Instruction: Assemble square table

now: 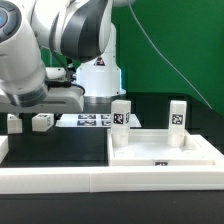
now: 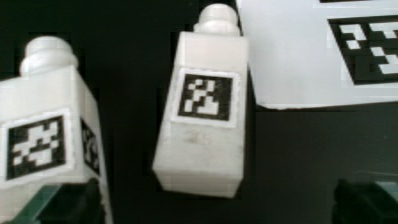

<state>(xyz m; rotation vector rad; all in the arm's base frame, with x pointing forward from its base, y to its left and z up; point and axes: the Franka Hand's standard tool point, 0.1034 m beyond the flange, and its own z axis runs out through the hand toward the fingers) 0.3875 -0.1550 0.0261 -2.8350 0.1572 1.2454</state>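
We see the fingers [image 2: 50, 207] spread wide, holding nothing, over one leg [image 2: 205, 110] that lies on the black desk [image 2: 125, 40] beside a second leg [image 2: 50, 120], at the exterior view's left. Each carries a black-and-white square tag with no words. The slab [image 1: 165, 150] sits at the right, with two upright tagged legs [image 1: 121, 114] [image 1: 178, 114] at its far edge.

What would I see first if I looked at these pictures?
The big white robot arm fills the exterior view's left. On its right, two tagged legs stand upright on the white square slab. Two more legs lie on the black surface below the open pincer.
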